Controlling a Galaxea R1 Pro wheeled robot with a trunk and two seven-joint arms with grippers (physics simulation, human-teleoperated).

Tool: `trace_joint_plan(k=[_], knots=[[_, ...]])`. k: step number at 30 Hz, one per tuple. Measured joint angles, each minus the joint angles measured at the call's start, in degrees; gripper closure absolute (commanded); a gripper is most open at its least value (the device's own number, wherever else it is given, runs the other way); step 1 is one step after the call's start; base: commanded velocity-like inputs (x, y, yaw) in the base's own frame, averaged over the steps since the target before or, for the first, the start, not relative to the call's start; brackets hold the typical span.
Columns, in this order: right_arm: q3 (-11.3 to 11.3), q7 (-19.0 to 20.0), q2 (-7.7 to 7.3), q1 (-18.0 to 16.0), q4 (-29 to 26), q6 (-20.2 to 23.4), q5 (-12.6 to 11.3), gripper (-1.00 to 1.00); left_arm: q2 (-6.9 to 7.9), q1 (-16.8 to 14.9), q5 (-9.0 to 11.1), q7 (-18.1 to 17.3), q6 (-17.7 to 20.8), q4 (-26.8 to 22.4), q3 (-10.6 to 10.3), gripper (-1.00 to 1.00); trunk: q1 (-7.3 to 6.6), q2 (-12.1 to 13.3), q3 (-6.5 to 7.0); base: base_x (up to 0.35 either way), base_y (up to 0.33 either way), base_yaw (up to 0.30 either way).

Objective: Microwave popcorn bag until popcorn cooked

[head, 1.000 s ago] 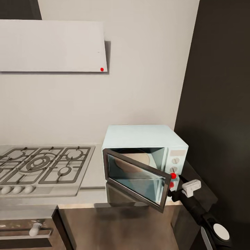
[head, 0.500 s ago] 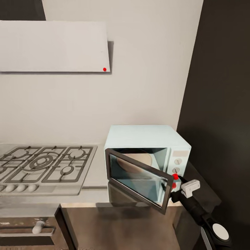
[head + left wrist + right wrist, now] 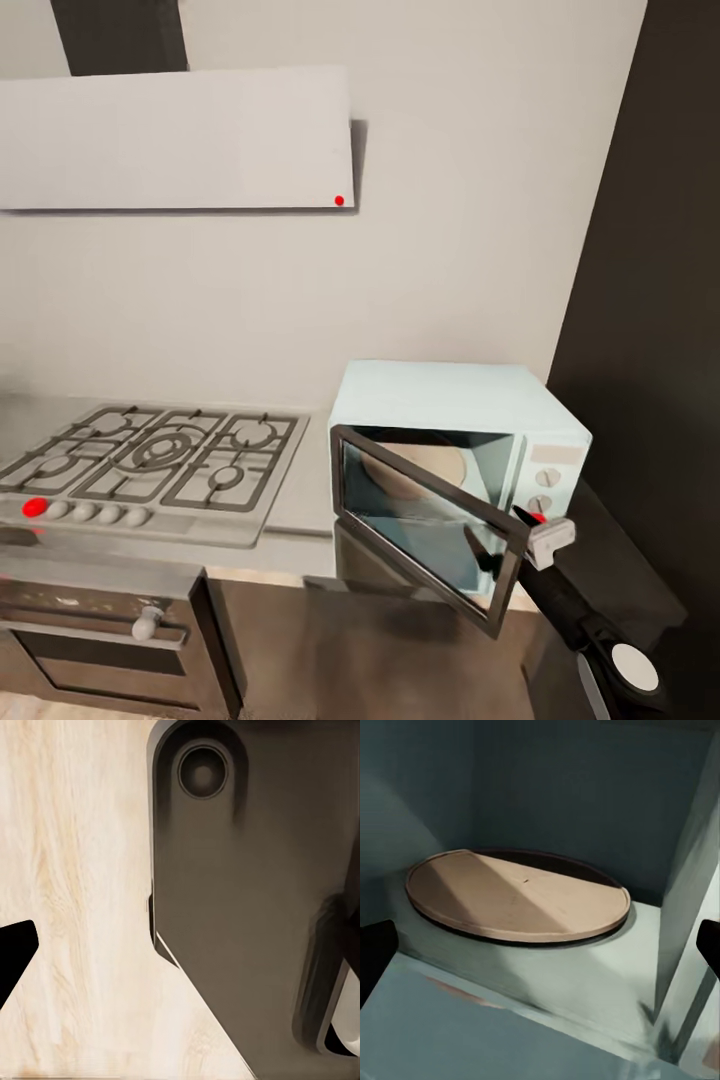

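The microwave (image 3: 470,440) stands on the surface (image 3: 300,500) at the right, just beside the hob (image 3: 160,465) and against the white wall. Its door (image 3: 430,525) hangs partly open, swung out toward the camera from hinges on its left side. Through the opening a round tan turntable (image 3: 517,896) lies flat on the cavity floor.

The right arm reaches up from the lower right, and the right gripper (image 3: 500,540) sits at the free edge of the door, in front of the knob panel (image 3: 545,480). In the right wrist view its dark fingertips (image 3: 375,952) stand far apart at both edges, with nothing between them, so it is spread open and looks into the cavity.

The left wrist view shows a pale wood floor (image 3: 435,907) and a dark part of the robot; one dark fingertip shows at the edge, and I cannot tell whether the left gripper is open.

A white hood (image 3: 175,140) with a red dot hangs above the hob, and an oven (image 3: 100,640) sits below it.
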Motion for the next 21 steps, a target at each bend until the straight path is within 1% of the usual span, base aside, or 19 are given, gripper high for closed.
trace_joint_plan(k=[11,18,21], knots=[[-0.04,-0.20,-0.01,0.00,0.02,-0.12,-0.09,-1.00,-0.02,0.01,0.00,0.00,-0.03,0.00,0.00,-1.00,0.00,0.00,0.00,-0.025,-0.019,0.253],[-0.10,-0.38,-0.01,0.00,0.02,-0.13,-0.10,-1.00,-0.09,0.01,0.00,0.00,-0.18,0.00,0.00,-1.00,0.03,0.01,0.00,-0.302,0.000,0.253],[-0.16,-0.46,-0.01,0.00,0.02,-0.18,-0.15,-1.00,-0.06,0.01,0.00,0.00,-0.18,0.00,0.00,-1.00,0.02,0.01,0.00,-0.202,0.000,0.253]])
